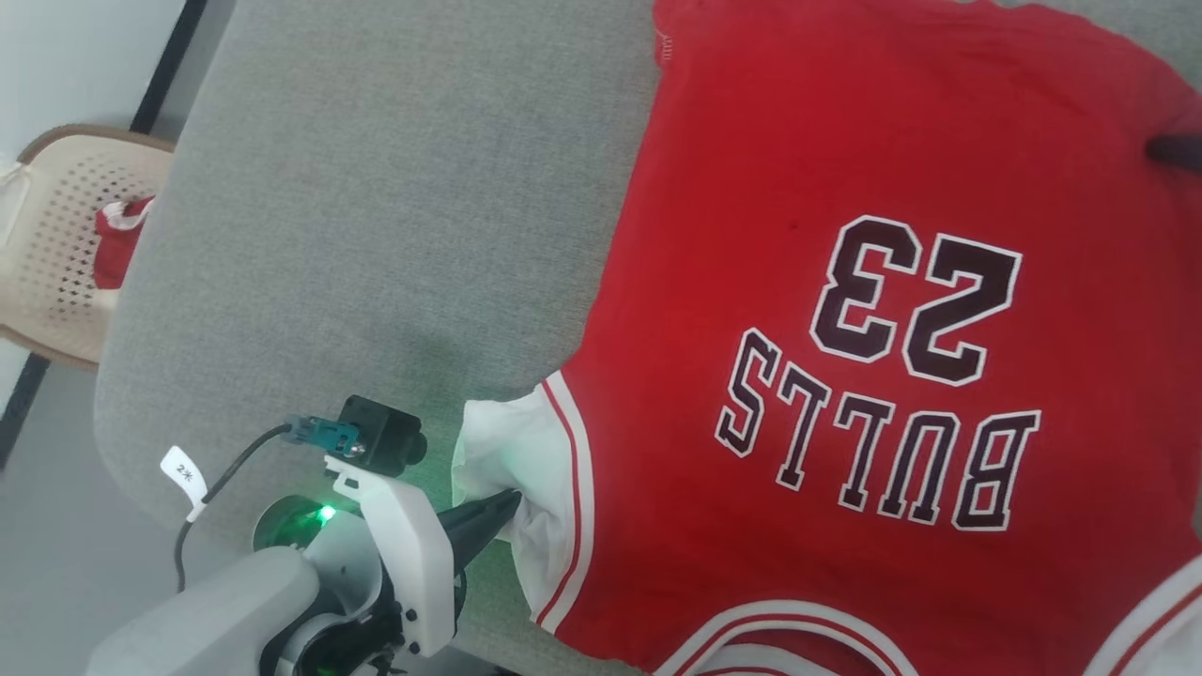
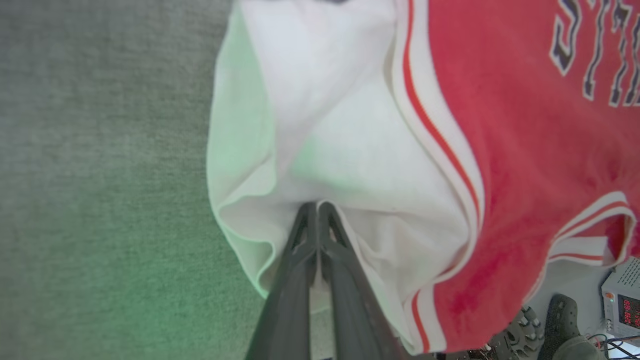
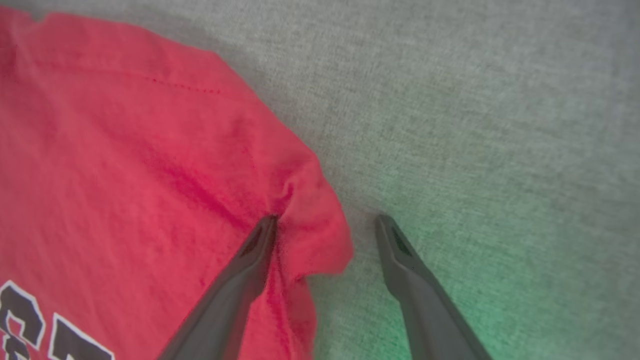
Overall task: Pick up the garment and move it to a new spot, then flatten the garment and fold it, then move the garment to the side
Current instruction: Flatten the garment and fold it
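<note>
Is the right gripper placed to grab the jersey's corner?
Probably yes: the right gripper stands open astride a corner of the garment, one finger on the cloth, one on the grey surface.

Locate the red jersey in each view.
Head view: garment covers the right half; left hand shut on its white sleeve.
Left wrist view: garment top centre to right.
Right wrist view: garment fills the left; a corner sits inside the open right hand.
Shared landmark: grey fabric surface.
</note>
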